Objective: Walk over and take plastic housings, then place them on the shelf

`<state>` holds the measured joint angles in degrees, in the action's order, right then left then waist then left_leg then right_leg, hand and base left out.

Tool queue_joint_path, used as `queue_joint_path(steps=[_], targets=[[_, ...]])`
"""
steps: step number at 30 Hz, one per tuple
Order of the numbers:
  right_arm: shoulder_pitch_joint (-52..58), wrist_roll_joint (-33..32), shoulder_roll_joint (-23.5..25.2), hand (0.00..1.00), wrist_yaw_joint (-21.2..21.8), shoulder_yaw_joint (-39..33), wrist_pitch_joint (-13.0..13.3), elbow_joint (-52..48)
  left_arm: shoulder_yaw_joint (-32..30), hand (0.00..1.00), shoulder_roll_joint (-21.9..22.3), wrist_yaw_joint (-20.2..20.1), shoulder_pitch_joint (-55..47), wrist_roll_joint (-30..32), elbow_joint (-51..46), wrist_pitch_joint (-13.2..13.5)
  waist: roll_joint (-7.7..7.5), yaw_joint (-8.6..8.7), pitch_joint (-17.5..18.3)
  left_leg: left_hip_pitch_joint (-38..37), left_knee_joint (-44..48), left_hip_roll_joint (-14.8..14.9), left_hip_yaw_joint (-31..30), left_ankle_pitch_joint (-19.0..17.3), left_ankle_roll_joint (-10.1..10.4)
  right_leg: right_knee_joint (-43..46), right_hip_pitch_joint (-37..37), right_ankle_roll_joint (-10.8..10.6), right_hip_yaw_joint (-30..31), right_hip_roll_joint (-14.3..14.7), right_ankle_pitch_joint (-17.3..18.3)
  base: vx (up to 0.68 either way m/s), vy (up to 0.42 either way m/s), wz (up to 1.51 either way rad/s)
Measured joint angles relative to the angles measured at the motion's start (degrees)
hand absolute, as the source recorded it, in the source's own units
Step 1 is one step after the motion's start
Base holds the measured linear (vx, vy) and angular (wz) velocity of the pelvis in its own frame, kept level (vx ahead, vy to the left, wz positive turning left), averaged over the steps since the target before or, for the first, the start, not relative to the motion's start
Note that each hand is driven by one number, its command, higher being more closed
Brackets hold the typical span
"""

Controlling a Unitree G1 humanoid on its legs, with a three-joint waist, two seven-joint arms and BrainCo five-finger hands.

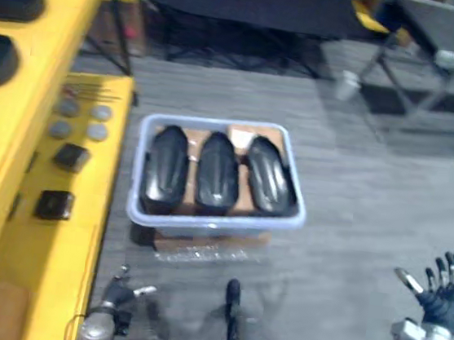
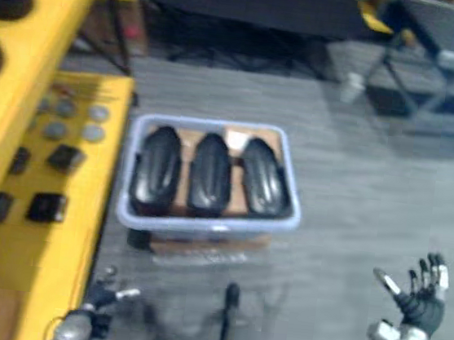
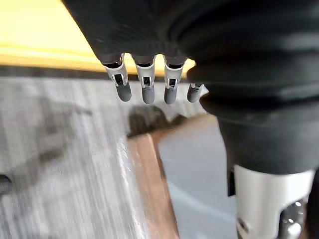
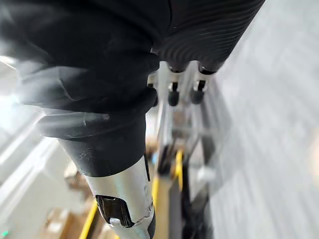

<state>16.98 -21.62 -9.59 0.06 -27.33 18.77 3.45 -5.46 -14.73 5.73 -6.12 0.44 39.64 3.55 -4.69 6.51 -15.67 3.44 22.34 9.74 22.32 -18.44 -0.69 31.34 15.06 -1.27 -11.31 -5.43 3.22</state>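
Left eye view first: shows three black housings (image 1: 217, 173) side by side in a pale bin (image 1: 215, 220) on the floor, none lifted yet. Lie with long axes running from the bin's near wall to its far wall, the rightmost housing (image 1: 271, 177) angled a little off the other two. Shows a brown board (image 1: 171, 242) peeking out under the bin's near wall.

Finds the right hand (image 1: 442, 297) out past the bin's near right corner, well apart from it, palm raised, fingers fanned wide and holding nothing. Finds the left hand (image 1: 116, 298) short of the bin's near left corner, blurred from above. Confirms in the left wrist view its fingers (image 3: 148, 89) hanging straight in a close row, empty, with what looks like the board's edge past them. Puts the housings ahead of both sets of fingertips, beyond the bin's near wall.

Judged nearer: the left hand, closest to the leftmost housing (image 1: 166, 167). Leaves the right hand needing a swing inward toward the bin for the rightmost housing. Probably the approach step, with no grasp begun. Calls for reaching over the near wall and closing across a housing's narrow width, not along its length. Has the yellow shelf (image 1: 77, 260) running along the bin's left side, already carrying small dark parts (image 1: 54, 204), so likely a short carry leftward from the bin.
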Motion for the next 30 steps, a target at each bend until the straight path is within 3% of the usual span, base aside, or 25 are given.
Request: queue_joint_path(steps=[1,3,5,7,9,10,11,13,17,22,25,28,29,30], targets=[[-0.97,0.6,-0.05,0.0,-0.31,1.65,1.19,-0.01,0.02,0.0,-0.65,0.1,0.03,0.0,0.78,-0.4,-0.67,-0.97,0.4,2.07,0.37,0.03,1.05,0.63,-0.6,2.19,-1.92,-1.3,-0.48,-1.08,2.54,-0.13,0.033,-0.62],[-3.68,2.1,-0.23,0.0,-1.21,4.25,1.38,0.43,-0.23,0.0,-0.57,0.25,0.02,-0.01,2.99,-0.64,-1.43,-2.83,0.84,4.36,1.23,0.18,3.48,1.06,-1.08,2.31,-5.77,-2.71,-1.62,-3.19,4.29,-0.13,0.0,-0.67],[-8.8,2.5,-0.59,0.0,-1.64,6.19,0.91,2.7,-0.56,0.0,0.51,0.29,-0.2,-0.67,5.67,-1.14,-2.09,-5.05,1.25,6.46,2.93,0.39,5.97,1.14,-1.23,-7.81,-12.64,-4.77,-2.94,-4.31,5.54,-0.14,-0.032,-0.57],[-11.0,3.4,-1.75,0.0,-1.71,6.75,0.44,4.14,-1.0,0.0,1.61,0.31,-0.31,-2.29,6.61,-1.18,-1.61,-5.84,0.95,7.64,4.04,0.5,6.61,1.37,-1.4,-16.04,-15.78,-5.65,-4.95,-3.81,6.12,-0.15,-0.094,-0.25],[-13.11,3.33,-3.91,0.0,-1.78,6.89,-1.31,5.61,-2.66,0.0,3.15,0.47,-1.22,-4.83,6.8,-1.07,-1.05,-6.04,0.59,8.91,5.86,0.73,6.86,1.52,-1.16,-25.2,-19.81,-6.17,-7.52,-3.05,5.89,-0.17,-0.16,-0.1],[-14.32,3.35,-5.89,0.0,-2.12,7.13,-2.35,6.92,-3.46,0.0,4.44,0.93,-1.49,-6.98,7.28,-1.04,0.05,-6.1,-0.1,8.84,6.48,1.58,6.86,1.78,-0.74,-27.83,-21.28,-7.26,-7.71,-2.03,4.82,-0.16,-0.123,-0.1],[-14.56,3.51,-7.75,0.0,-2.56,7.39,-3.48,7.69,-3.4,0.0,5.55,1.02,-2.25,-9.04,7.45,-0.81,1.01,-6.11,-0.55,8.54,6.42,2.1,6.66,2.47,-0.62,-28.15,-21.71,-6.82,-7.68,-1.43,4.39,-0.16,-0.101,-0.05],[-14.64,3.34,-9.06,0.0,-2.71,7.3,-4.07,8.86,-3.39,0.0,7.1,1.47,-3.4,-10.23,7.97,-0.35,1.55,-6.02,-0.88,7.51,5.65,2.01,6.47,3.56,-0.31,-28.02,-22.23,-6.52,-7.75,-1.31,4.19,-0.13,-0.06,0.0],[-11.75,3.22,-9.18,0.0,-2.63,7.23,-4.05,9.0,-4.88,0.0,9.31,2.46,-6.88,-11.35,8.78,0.15,2.27,-5.55,-0.71,4.99,1.62,0.31,5.97,6.71,0.37,-27.96,-23.01,-6.04,-7.91,-1.72,3.87,-0.09,-0.039,0.03],[-10.69,3.16,-8.9,0.0,-1.31,7.36,-3.97,9.0,-5.1,0.0,10.42,2.68,-7.57,-10.57,8.69,2.64,3.2,-5.63,-0.35,4.7,-0.17,-1.15,5.03,7.88,0.14,-28.17,-22.78,-5.91,-7.96,-2.43,3.48,-0.07,0.048,0.07],[-10.75,3.17,-7.59,0.0,-0.93,7.75,-3.28,9.0,-5.04,0.0,10.41,2.66,-7.03,-8.45,7.92,3.16,2.94,-5.72,-0.21,4.67,-2.02,-3.89,4.71,7.15,-0.64,-24.57,-20.54,-6.66,-7.75,-4.97,6.19,-0.04,0.129,0.05],[-9.88,3.21,-5.08,0.0,-1.43,8.02,-2.31,8.9,-4.28,0.0,9.95,2.5,-6.12,-3.46,6.71,3.51,2.76,-5.47,-0.28,4.08,-5.07,-7.43,2.36,5.94,-1.32,-10.28,-14.58,-6.13,-7.12,-9.16,8.11,0.07,0.168,0.23],[-9.33,3.26,-3.65,0.0,-1.37,9.31,-2.27,8.88,-2.63,0.0,8.44,2.57,-5.91,-1.69,6.32,3.47,3.38,-5.13,-0.21,2.15,-6.67,-7.27,1.43,6.51,-2.27,0.37,-9.52,-3.63,-5.62,-10.17,7.82,0.09,0.12,0.26],[-8.98,3.34,-3.03,0.0,-1.31,9.73,-2.22,8.84,-1.91,0.0,7.63,2.6,-5.73,-1.76,6.15,3.43,3.11,-4.93,-0.3,1.11,-7.08,-7.1,0.76,6.69,-2.5,1.23,-9.16,-2.96,-5.62,-10.03,8.7,0.14,0.084,0.41]])
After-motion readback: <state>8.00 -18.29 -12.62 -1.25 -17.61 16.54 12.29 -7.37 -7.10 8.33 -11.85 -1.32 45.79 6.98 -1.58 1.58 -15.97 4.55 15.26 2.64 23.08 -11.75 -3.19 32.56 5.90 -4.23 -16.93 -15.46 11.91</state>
